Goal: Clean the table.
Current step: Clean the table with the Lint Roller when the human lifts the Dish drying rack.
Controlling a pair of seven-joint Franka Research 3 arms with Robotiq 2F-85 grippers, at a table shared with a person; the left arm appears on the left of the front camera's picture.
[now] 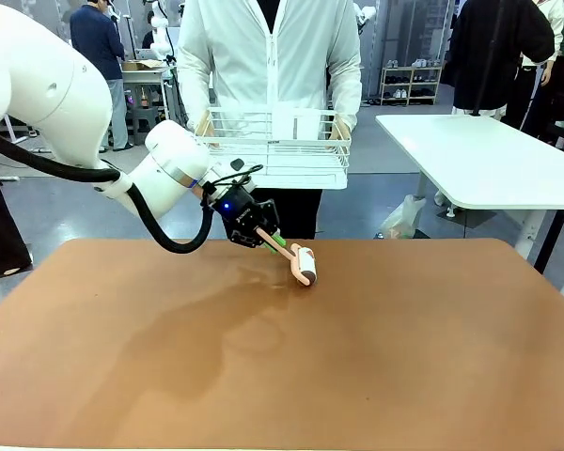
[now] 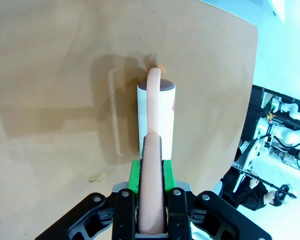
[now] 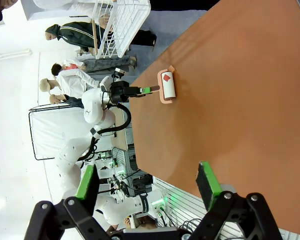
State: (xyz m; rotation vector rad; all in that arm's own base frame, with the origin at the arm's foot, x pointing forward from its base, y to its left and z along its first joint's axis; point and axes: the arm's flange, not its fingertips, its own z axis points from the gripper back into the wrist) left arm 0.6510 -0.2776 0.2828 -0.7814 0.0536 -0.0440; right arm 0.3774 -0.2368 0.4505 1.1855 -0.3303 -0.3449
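Judging the risks first: the left gripper (image 1: 263, 232) is clamped on the slim pink handle of the lint roller (image 1: 304, 265), and the handle runs at a slant down to the table (image 1: 423, 357). Too much downward pressure could twist the handle between the pads or tip the drum onto one end, so that only part of the sticky sheet would meet the surface. The roller stands near the far edge at about twelve o'clock of the tabletop. A long stroke outward could run it off that edge, toward the person holding the white wire rack (image 1: 282, 155) just beyond. A small pale fleck (image 2: 96, 176) lies at about seven o'clock of the drum in the left wrist view. A stroke heading away from the gripper would likely miss it.

The right gripper (image 3: 146, 182) hangs above the table's edge with its jaws apart and nothing between them.

Table condition: smooth, matte, reddish-brown top with rounded corners. It fills the near ground from nine o'clock to three o'clock and shows no other loose debris I can make out.
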